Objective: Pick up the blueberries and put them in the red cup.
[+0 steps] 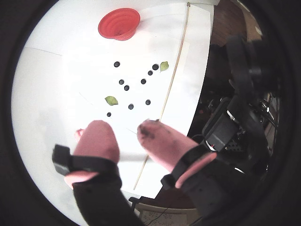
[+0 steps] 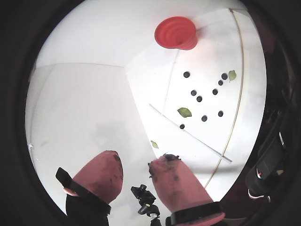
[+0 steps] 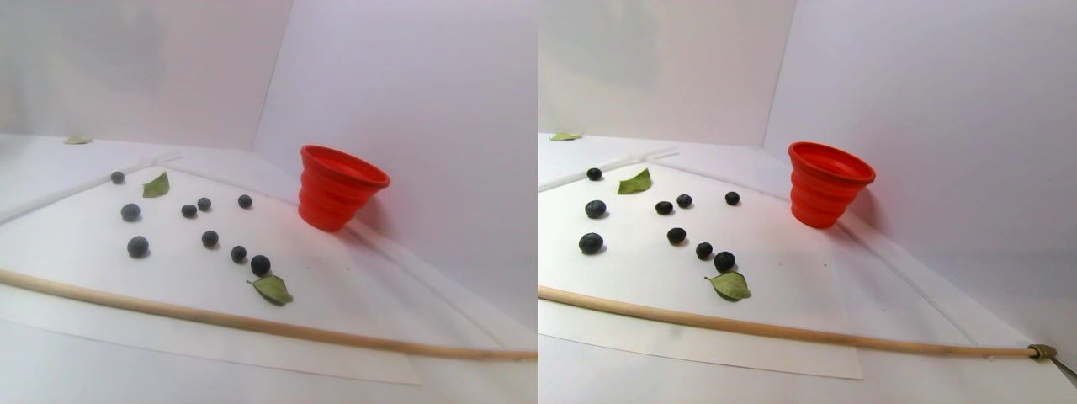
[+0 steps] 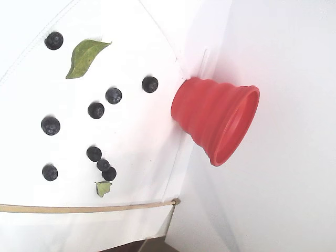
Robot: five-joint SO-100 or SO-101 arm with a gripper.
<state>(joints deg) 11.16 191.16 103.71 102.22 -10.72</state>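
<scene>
Several blueberries [image 1: 126, 87] lie scattered on a white sheet [image 1: 84, 75], also visible in a wrist view [image 2: 199, 99], the stereo pair view [image 3: 138, 247] and the fixed view [image 4: 113, 95]. The red cup [image 1: 119, 23] stands upright at the sheet's far end, beyond the berries [image 2: 175, 32] [image 3: 341, 189] [image 4: 220, 121]. My gripper [image 1: 124, 126] has pink-covered fingers and hovers open over the near side of the sheet, short of the nearest berry [image 1: 108, 114]. In both wrist views nothing is between its fingers [image 2: 137, 159].
Green leaves [image 1: 111, 100] [image 1: 164, 66] lie among the berries. A thin wooden stick [image 1: 173, 77] runs along the sheet's edge [image 3: 252, 324]. White walls stand behind the cup [image 3: 437, 101]. Dark gear [image 1: 235, 122] sits off the table; a small black tripod [image 2: 143, 200] shows below the fingers.
</scene>
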